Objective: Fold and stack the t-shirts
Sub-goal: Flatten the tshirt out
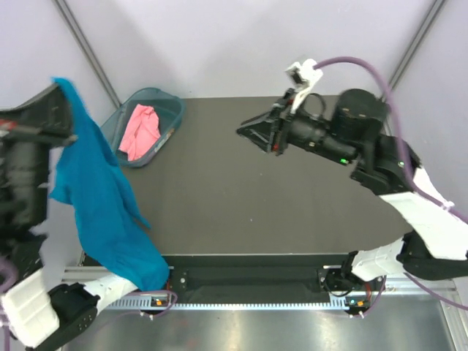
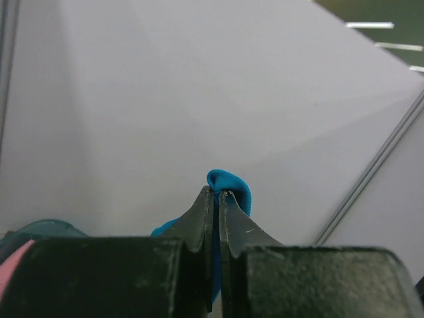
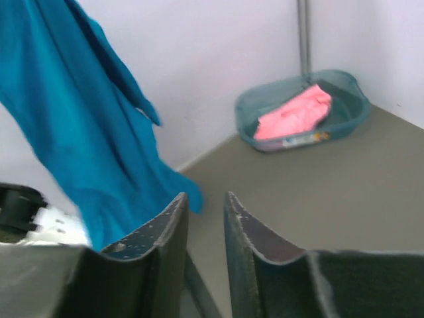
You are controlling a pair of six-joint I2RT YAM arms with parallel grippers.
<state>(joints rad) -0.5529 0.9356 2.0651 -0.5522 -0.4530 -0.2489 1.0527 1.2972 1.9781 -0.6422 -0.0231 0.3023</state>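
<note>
The large teal-blue t-shirt (image 1: 102, 197) hangs in the air at the left, past the table's left edge, its lower end near the front corner. My left gripper (image 2: 217, 192) is shut on a fold of that cloth (image 2: 233, 183) at its top. The smaller salmon-pink t-shirt (image 1: 140, 130) lies crumpled in the basket at the back left. My right gripper (image 1: 243, 131) hovers over the middle of the table and points left toward the hanging teal-blue t-shirt (image 3: 73, 119). The jaws of my right gripper (image 3: 205, 196) stand a little apart with nothing between them.
A teal plastic basket (image 1: 174, 110) sits at the table's back left corner; the right wrist view shows the basket (image 3: 354, 93) with the pink t-shirt (image 3: 295, 112) inside. The dark tabletop (image 1: 241, 212) spreads under the right arm. Pale walls stand behind.
</note>
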